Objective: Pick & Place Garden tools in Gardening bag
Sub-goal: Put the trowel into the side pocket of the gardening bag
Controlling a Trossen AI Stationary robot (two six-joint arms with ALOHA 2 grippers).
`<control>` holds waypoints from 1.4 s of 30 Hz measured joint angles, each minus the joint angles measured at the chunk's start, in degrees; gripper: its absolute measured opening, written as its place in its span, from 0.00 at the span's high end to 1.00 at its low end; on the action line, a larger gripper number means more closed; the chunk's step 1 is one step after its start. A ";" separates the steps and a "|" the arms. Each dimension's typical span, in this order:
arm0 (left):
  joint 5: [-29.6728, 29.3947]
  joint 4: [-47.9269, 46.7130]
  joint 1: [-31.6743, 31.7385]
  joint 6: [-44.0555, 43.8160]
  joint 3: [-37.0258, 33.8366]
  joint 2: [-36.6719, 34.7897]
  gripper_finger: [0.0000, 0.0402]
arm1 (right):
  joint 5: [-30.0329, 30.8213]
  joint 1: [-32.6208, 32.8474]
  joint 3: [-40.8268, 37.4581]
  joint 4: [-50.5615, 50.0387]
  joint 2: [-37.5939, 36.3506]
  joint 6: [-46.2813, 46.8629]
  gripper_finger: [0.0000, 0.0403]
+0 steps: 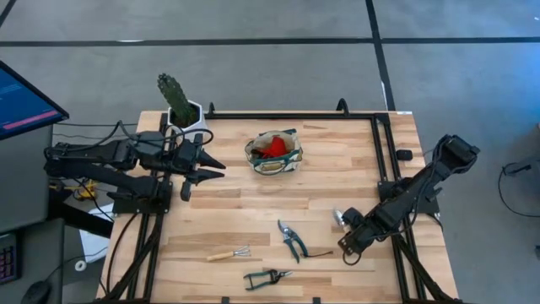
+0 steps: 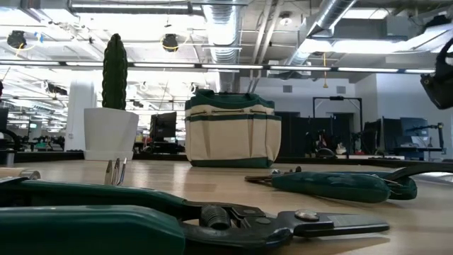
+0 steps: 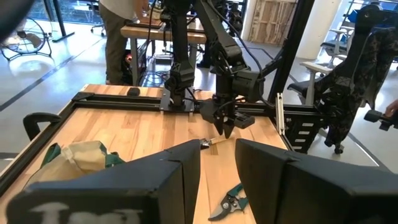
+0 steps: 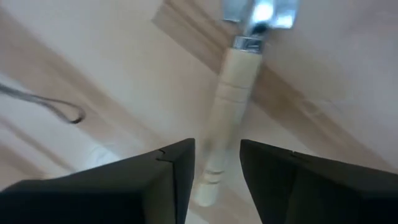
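Observation:
The beige gardening bag [image 1: 273, 152] with green trim stands at the table's far middle, with a red item [image 1: 272, 145] inside. A wooden-handled trowel [image 1: 341, 219] lies at the right. My right gripper [image 1: 348, 245] is open just above its handle [image 4: 219, 143], with one finger on either side of the free end and apart from it. Two green-handled pruning shears [image 1: 291, 239] [image 1: 266, 277] and a small rake [image 1: 229, 254] lie near the front edge. My left gripper [image 1: 207, 166] is nearly shut and empty, left of the bag.
A cactus in a white pot [image 1: 181, 110] stands at the far left corner. A thin black cord loop [image 1: 316, 253] lies beside the farther shears. A black frame rail [image 1: 384, 160] runs along the table's right side. Bare wood lies between the bag and the tools.

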 joint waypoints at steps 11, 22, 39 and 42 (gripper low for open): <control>0.02 0.00 0.00 0.02 0.00 0.00 0.78 | 0.22 -0.13 -1.80 2.44 -0.02 0.04 0.70; -0.72 0.00 0.00 0.02 0.00 0.00 0.78 | 1.70 -0.11 -1.80 1.34 0.00 0.18 0.75; -0.76 -0.04 0.00 0.02 0.00 0.00 0.78 | 1.63 -0.09 -5.25 5.94 -0.35 3.61 0.81; -0.76 -0.04 0.00 0.02 0.00 0.00 0.78 | 1.58 -0.27 -5.25 5.88 -0.33 3.37 0.81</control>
